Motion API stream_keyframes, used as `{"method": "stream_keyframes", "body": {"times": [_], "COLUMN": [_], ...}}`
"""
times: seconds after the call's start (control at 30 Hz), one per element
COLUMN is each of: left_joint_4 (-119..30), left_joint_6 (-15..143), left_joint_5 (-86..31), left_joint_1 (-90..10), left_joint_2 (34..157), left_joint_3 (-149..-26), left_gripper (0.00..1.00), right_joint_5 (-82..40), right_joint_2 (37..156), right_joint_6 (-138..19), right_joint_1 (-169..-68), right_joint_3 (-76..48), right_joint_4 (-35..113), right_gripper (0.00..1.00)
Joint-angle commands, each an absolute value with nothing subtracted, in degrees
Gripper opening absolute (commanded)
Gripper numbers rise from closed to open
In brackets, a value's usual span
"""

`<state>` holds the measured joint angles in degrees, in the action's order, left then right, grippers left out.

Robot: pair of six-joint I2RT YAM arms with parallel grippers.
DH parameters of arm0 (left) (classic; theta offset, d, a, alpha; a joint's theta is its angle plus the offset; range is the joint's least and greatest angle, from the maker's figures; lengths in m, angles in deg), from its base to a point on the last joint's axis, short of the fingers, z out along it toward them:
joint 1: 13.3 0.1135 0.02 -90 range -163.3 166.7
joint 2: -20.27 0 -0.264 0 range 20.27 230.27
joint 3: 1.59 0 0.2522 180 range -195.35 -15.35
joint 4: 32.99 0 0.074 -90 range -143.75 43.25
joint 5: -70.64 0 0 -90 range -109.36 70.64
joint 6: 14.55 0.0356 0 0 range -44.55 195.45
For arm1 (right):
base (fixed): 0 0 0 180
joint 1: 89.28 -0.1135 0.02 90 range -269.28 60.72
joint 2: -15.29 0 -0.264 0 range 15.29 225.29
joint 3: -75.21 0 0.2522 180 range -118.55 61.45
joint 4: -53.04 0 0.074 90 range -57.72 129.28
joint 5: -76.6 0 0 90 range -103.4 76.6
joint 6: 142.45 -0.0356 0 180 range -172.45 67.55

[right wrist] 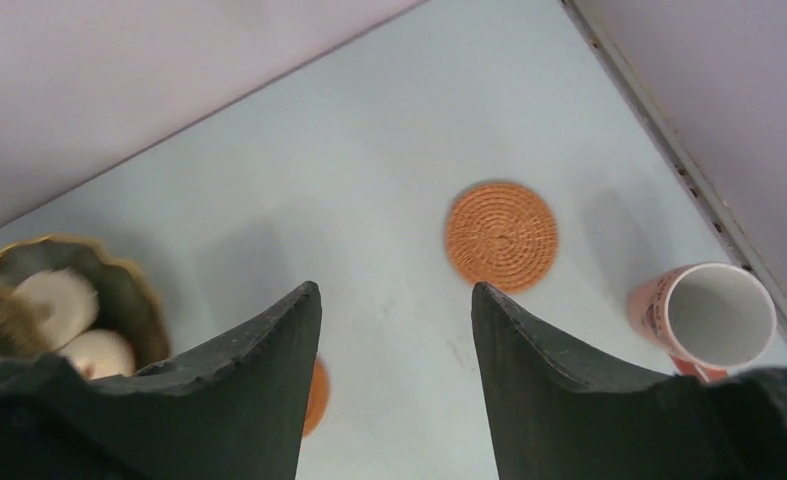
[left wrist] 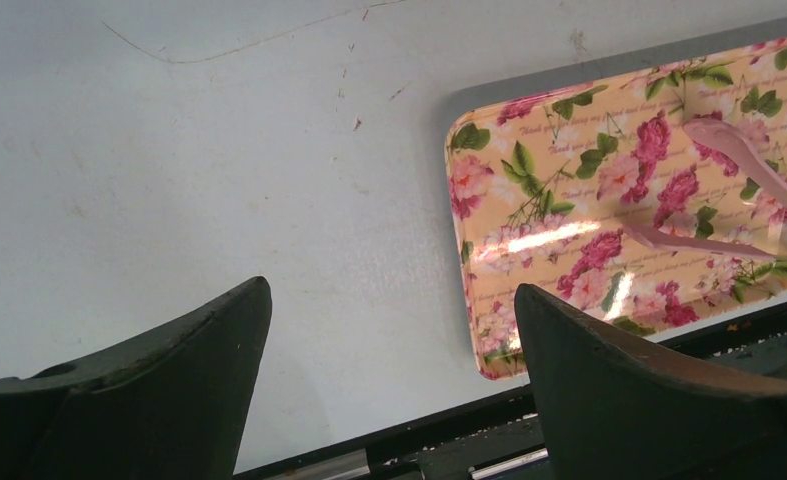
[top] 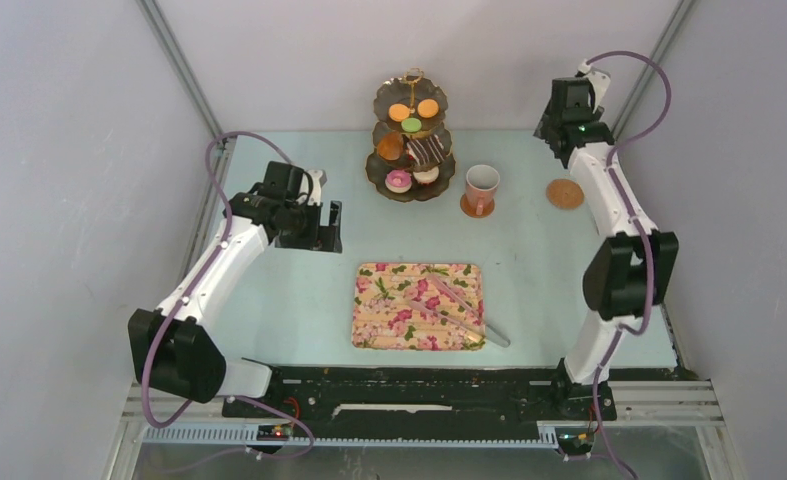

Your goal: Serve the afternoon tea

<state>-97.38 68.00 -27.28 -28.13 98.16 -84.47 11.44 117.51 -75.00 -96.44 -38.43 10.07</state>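
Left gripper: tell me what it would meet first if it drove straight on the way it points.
Probably bare table: the open left gripper frames only tabletop between its fingers in its wrist view. The floral tray lies off to the side of that line, likely missed, though depth is unclear.

- A pale blue-green matte tabletop (top: 299, 290) fills the middle, evenly lit, with only soft shadows
- Plain grey-lilac panels enclose it on three sides: the left wall (top: 59, 150), the back wall (top: 299, 60) and the right wall (top: 749, 150)
- Slim silver metal posts stand at the far corners, the left post (top: 179, 65) and the right post (top: 659, 55)
- A flat black base plate (top: 419, 395) runs along the table's near edge, with a slotted silver aluminium rail (top: 369, 435) just in front of it
- In the left wrist view the tabletop bears fine hairline scratches (left wrist: 219, 40) and small specks
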Motion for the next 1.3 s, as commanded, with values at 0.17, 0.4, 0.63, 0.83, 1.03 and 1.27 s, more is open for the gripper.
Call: {"method": "stream_keyframes", "body": {"times": [0.17,0.4,0.63,0.83,1.03,1.27], "left_joint_4": [-97.25,-98.9,-99.38,-99.71,-99.42,-99.07], "left_joint_6": [68.94,69.45,69.73,69.91,70.06,70.08], "left_joint_5": [-25.83,-23.95,-23.26,-23.13,-23.47,-23.99], "left_joint_1": [-28.6,-28.51,-28.51,-28.51,-28.51,-28.51], "left_joint_2": [97.47,98.33,99.52,99.88,100.19,99.86], "left_joint_3": [-86.15,-87.82,-88.56,-88.74,-88.74,-88.24], "left_gripper": [0.98,0.98,0.98,0.98,0.98,0.98], "right_joint_5": [10.64,10.07,10.08,10.06,8.35,5.29], "right_joint_2": [139.1,146.72,152.14,153.98,154.67,155.0], "right_joint_6": [-76.73,-77.5,-73.91,-72.76,-70.93,-68.75], "right_joint_1": [-86.79,-84.38,-83.83,-83.48,-84.11,-86.34], "right_joint_3": [-55.5,-61.53,-64.51,-63.46,-62.42,-61.24], "right_joint_4": [-0.82,-6.36,-8.46,-9.98,-10.5,-10.97], "right_gripper": [0.5,0.3,0.31,0.33,0.33,0.34]}}
